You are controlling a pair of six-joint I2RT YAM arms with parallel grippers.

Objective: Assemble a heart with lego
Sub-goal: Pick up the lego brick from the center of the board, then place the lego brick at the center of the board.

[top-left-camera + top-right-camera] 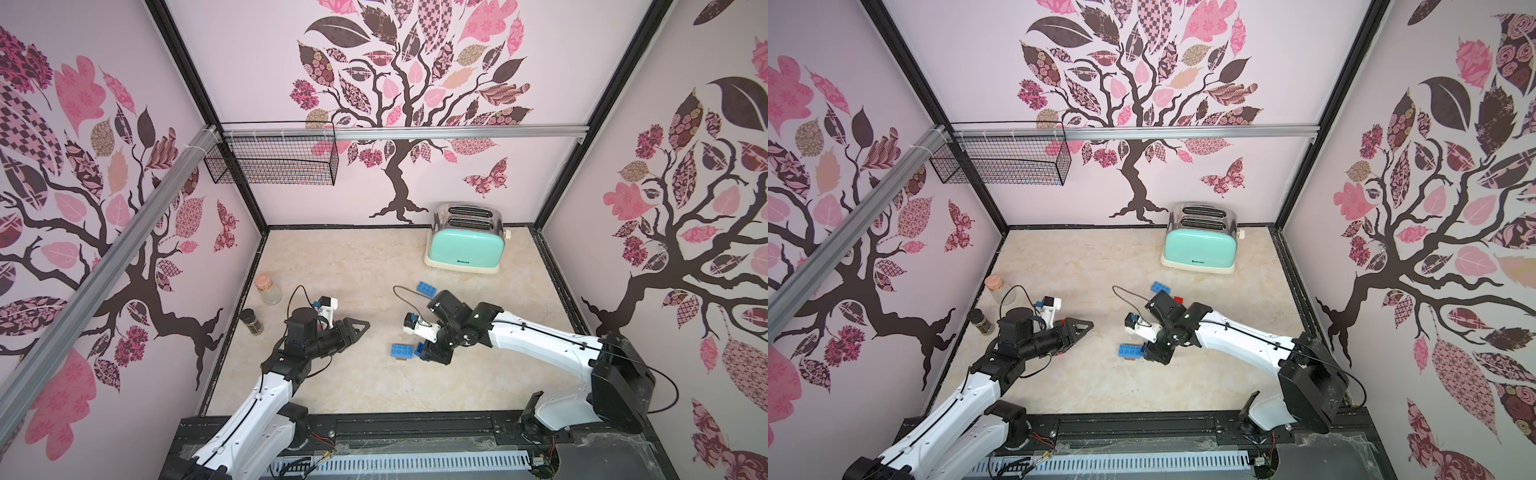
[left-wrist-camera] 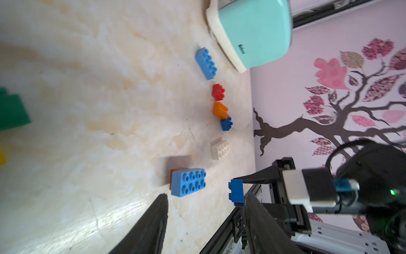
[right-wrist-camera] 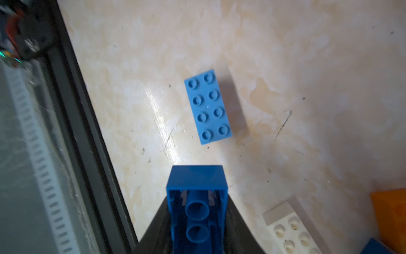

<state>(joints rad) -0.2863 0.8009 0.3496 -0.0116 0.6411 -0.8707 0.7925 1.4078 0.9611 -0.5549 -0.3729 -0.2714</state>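
My right gripper point(image 1: 424, 353) is shut on a dark blue brick point(image 3: 196, 198), held just above the table with its hollow underside facing the wrist camera. Right beside it a light blue eight-stud brick point(image 1: 402, 350) point(image 3: 208, 106) sits on an orange-brown brick point(image 2: 174, 173). My left gripper point(image 2: 206, 211) hovers to the left of them, open with nothing between its fingers point(image 2: 158, 220). Loose bricks lie further right: white point(image 2: 220, 149), small dark blue point(image 2: 226, 123), orange point(image 2: 220, 110), red point(image 2: 218, 92) and another light blue one point(image 1: 427, 289).
A mint toaster point(image 1: 465, 245) stands at the back right. At the left wall stand a cork-lidded glass jar point(image 1: 268, 289) and a dark spice jar point(image 1: 251, 321). A wire basket point(image 1: 274, 160) hangs on the back rail. Blurred green point(image 2: 12, 110) and yellow point(image 2: 2, 156) bricks show in the left wrist view.
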